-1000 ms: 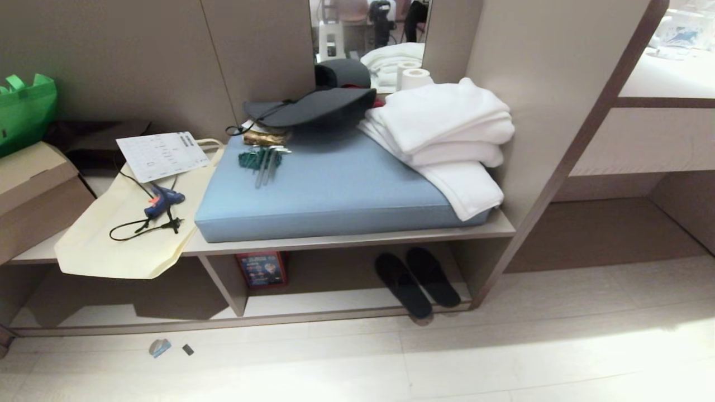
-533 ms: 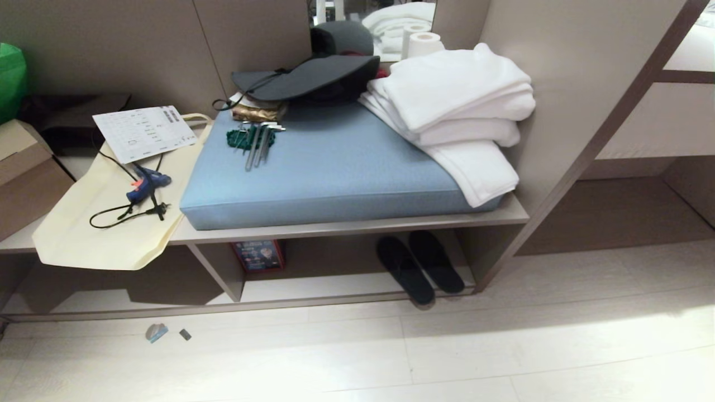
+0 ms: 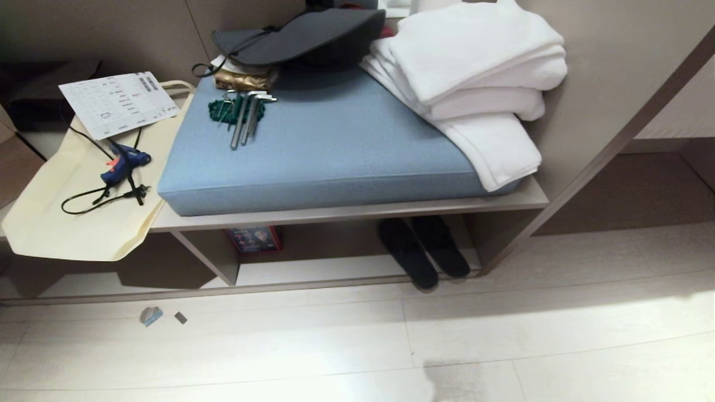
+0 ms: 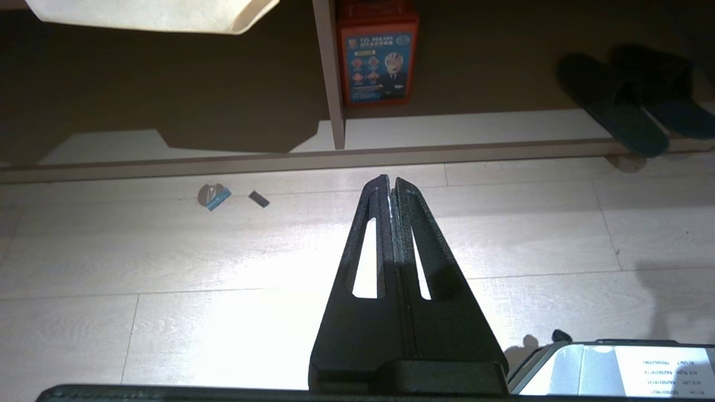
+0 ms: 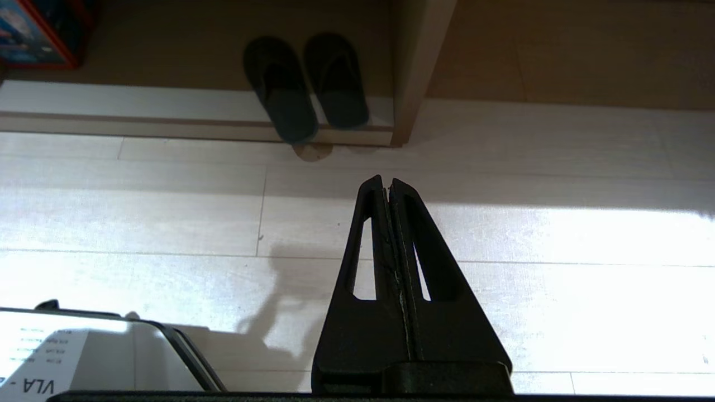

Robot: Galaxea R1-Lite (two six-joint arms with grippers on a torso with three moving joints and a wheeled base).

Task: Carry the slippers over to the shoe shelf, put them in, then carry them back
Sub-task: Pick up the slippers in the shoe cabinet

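Note:
The two dark slippers (image 3: pixel 424 252) lie side by side in the right bay of the low shoe shelf (image 3: pixel 313 287), heels at its front lip, the left one poking slightly over the floor. They show again in the left wrist view as slippers (image 4: pixel 631 111) and in the right wrist view as slippers (image 5: pixel 304 86). An upright divider (image 3: pixel 209 259) splits the shelf. My left gripper (image 4: pixel 389 181) and right gripper (image 5: pixel 386 181) are both shut and empty, held over the pale floor well short of the shelf. Neither arm shows in the head view.
A blue cushion (image 3: pixel 329 145) tops the bench, with folded white towels (image 3: pixel 480 84), a dark hat (image 3: pixel 301 39) and hex keys (image 3: pixel 240 111). A cream bag (image 3: pixel 78 206) with a blue glue gun (image 3: pixel 120 164) overhangs the left. A red box (image 3: pixel 254 239) stands by the divider. Small scraps (image 3: pixel 152 316) lie on the floor.
The whole head view has shifted: the bench and shelf have slid upward and look closer, so the camera has tipped down. The slippers have not moved in the shelf.

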